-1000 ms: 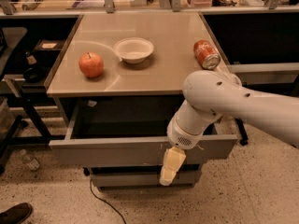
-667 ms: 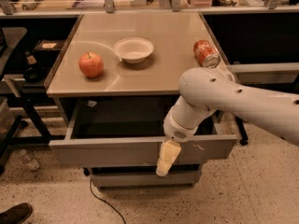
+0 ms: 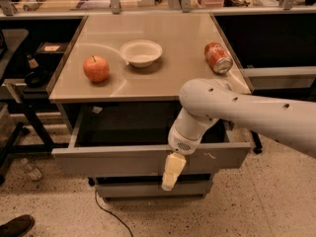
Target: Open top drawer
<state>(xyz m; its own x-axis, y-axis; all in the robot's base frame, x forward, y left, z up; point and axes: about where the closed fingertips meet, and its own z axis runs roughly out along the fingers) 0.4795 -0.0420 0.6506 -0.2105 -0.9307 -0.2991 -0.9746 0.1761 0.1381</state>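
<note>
The top drawer point(image 3: 113, 159) is pulled out from under the tabletop. Its wide grey front has small white scuff marks right of centre, and its tray interior is dark. My white arm reaches in from the right. My gripper point(image 3: 170, 177) hangs down in front of the drawer front, just right of its centre, its cream fingers pointing down over the narrower drawer front point(image 3: 148, 187) below.
On the tabletop point(image 3: 182, 58) sit a red apple point(image 3: 96, 68), a white bowl point(image 3: 141, 52) and a red soda can point(image 3: 217, 57) lying on its side. Dark shelving stands left and right. A cable runs on the speckled floor. A shoe point(image 3: 16, 225) is at bottom left.
The arm and gripper have shifted slightly left along the drawer front. The drawer stays pulled out about the same.
</note>
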